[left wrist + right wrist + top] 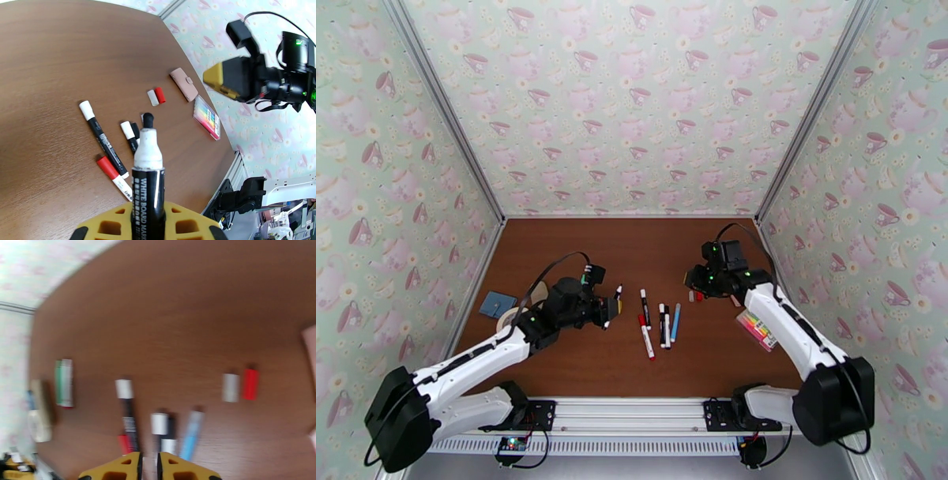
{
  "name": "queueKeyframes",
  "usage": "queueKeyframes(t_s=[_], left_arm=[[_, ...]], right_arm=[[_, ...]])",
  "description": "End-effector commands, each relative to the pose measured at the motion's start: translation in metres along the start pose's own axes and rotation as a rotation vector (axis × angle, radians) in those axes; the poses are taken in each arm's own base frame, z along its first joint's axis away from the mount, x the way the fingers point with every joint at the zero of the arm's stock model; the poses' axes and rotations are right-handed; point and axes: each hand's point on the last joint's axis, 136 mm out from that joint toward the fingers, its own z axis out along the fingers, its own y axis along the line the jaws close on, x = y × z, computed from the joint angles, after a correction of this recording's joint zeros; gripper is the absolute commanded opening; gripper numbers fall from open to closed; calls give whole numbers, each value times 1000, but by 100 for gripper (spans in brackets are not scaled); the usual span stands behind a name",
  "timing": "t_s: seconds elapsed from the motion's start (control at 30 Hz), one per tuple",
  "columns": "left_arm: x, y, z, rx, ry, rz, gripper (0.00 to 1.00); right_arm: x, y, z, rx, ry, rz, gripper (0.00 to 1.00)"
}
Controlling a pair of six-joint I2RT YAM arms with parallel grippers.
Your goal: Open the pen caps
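Note:
My left gripper (609,307) (148,227) is shut on a black whiteboard pen (148,185), held above the table with its black tip bare. Several pens lie mid-table: a black one with a white cap (645,307) (101,138) (127,410), a red-capped one (645,336) (113,176), a black and white pair (663,324) (130,135) and a blue one (675,322) (191,435). Two loose pen caps, white (153,97) (230,387) and red (697,297) (160,94) (250,384), lie side by side. My right gripper (694,279) (219,78) (148,465) hovers near them, shut, with nothing seen between its fingers.
A beige case (184,84) and a clear pack of coloured markers (757,329) (206,117) lie at the right edge. At the left are a blue pad (498,302), a tape roll (509,319) (38,417) and green and white pens (64,382). Patterned walls enclose the table.

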Motion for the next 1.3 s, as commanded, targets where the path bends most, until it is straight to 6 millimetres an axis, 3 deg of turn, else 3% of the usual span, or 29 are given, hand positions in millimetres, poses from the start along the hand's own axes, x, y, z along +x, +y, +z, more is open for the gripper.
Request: queueKeyframes(t_s=[0.0,0.3,0.47,1.0,1.27], left_arm=[[-1,-3,6,27,7,-10,0],[4,10,21,-21,44,-9,0],[1,10,32,-34,68,-7,0],[3,14,38,-56,89,-14,0],[4,15,37,-75,111,-13,0]], right_arm=[[4,-49,12,224,69,-43,0],[-10,-90,58,310,106,6,1],[-12,-100,78,312,137,16,3],[-12,-112,103,311,167,15,21],[-11,-113,103,314,165,17,27]])
